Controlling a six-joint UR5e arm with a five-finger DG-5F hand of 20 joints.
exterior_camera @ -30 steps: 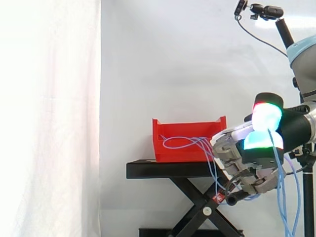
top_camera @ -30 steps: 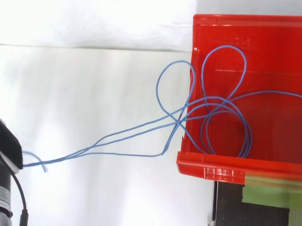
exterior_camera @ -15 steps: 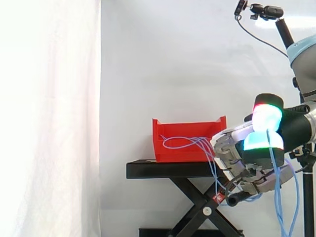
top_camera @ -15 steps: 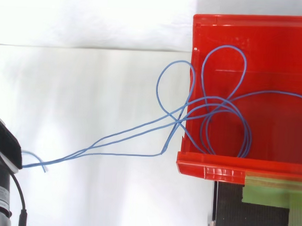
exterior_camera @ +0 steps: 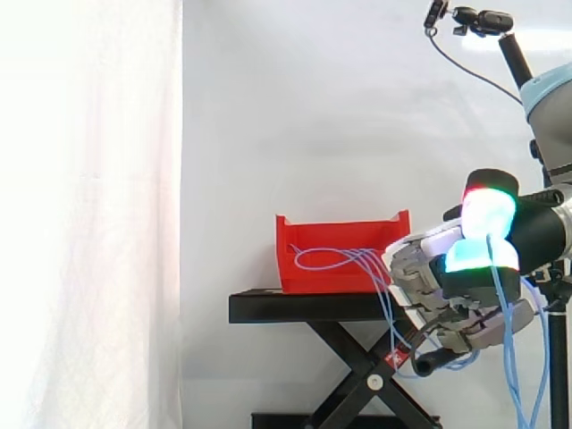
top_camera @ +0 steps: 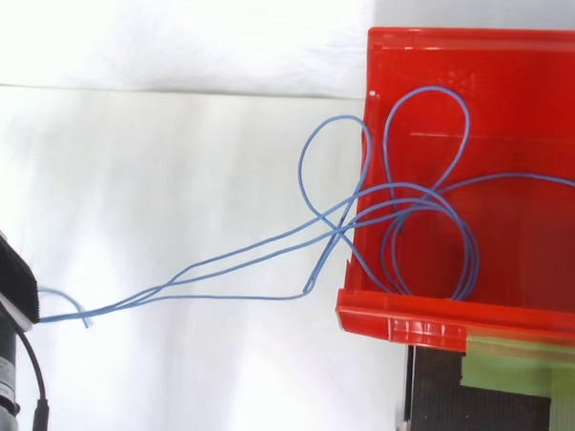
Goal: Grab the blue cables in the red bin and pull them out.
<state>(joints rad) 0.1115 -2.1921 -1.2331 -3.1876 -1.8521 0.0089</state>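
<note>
The red bin sits on a black stand. From above, the blue cables lie looped inside the bin. Several strands cross its left wall and stretch out to the lower left. In the side view those strands drop over the bin's front and run to my hand. The hand hangs to the right of the stand, just below the bin's height. Its fingers are curled below a glowing wrist unit, shut on the cables. More cable hangs down from it.
A scissor-lift frame carries the black stand. A white curtain hangs behind and at the left. A camera on a stalk stands at the top right. From above, green tape marks the stand below the bin.
The hand has barely moved, and the stretched strands lie about as before. The loops in the bin have barely changed.
</note>
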